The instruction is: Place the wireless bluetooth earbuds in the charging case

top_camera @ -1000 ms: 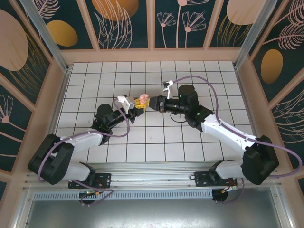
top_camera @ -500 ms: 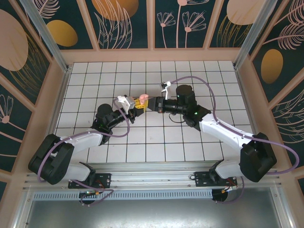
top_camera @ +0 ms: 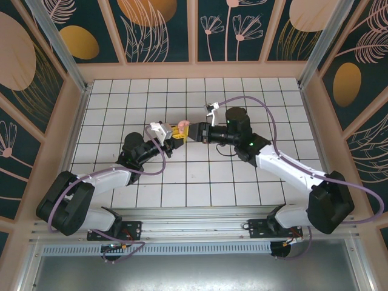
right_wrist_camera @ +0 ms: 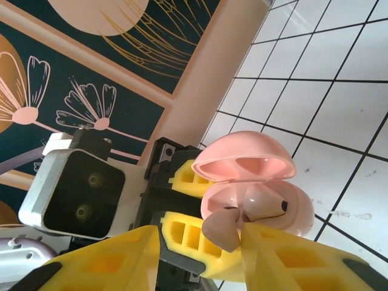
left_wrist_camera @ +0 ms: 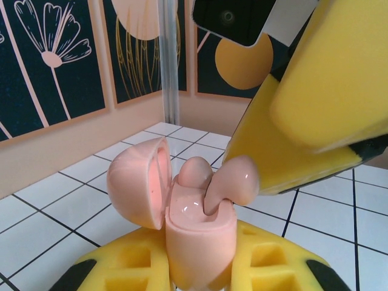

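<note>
Left claw (left_wrist_camera: 200, 276) clamps charging case (left_wrist_camera: 197, 233) steady, lid (left_wrist_camera: 136, 182) hinged back for access; right claw (right_wrist_camera: 203, 242) is open beside earbud (right_wrist_camera: 221, 229), stem entering the free socket beside seated bud (left_wrist_camera: 194, 173).

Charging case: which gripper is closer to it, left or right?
Left. The left gripper is clamped around the base of the open charging case. The right gripper is open beside an earbud whose stem reaches into the case's top.
</note>
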You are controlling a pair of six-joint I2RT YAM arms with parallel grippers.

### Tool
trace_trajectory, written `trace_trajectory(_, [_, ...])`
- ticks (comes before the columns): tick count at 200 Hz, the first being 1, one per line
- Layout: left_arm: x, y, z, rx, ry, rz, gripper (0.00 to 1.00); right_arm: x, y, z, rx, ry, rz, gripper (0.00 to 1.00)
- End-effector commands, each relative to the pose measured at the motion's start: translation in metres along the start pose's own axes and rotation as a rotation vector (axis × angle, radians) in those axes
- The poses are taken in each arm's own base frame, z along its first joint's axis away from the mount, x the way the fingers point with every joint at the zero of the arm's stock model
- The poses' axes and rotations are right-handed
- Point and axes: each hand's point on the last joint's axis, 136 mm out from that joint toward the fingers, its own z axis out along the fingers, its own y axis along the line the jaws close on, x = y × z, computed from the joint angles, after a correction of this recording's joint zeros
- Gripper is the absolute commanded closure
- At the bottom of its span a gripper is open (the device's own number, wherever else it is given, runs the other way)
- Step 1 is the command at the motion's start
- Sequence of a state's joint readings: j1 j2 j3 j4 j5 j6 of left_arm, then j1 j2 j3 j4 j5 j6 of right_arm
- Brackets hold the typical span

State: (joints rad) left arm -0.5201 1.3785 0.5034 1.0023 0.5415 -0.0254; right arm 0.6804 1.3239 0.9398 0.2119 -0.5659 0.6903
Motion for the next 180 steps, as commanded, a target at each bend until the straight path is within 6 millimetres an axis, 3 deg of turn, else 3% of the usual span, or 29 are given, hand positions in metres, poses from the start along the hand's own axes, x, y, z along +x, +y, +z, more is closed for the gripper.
trace_trajectory(1, [-0.021, -0.004, 0.002, 0.021, -0.052, 0.05, 0.93, -0.006, 0.005, -0.013, 0.01, -0.035, -0.02, 0.59])
trace_trajectory(84, [-0.021, -0.005, 0.001, 0.017, -0.051, 0.052, 0.93, -0.006, 0.003, -0.008, -0.009, -0.019, -0.014, 0.67])
trace_trajectory(136, [-0.021, -0.005, 0.001, 0.018, -0.051, 0.053, 0.93, -0.006, 0.0, -0.007, 0.001, -0.019, -0.009, 0.66])
trace_trajectory(180, [-0.021, -0.005, 0.001, 0.018, -0.051, 0.054, 0.93, -0.006, -0.003, -0.005, 0.007, -0.017, -0.008, 0.57])
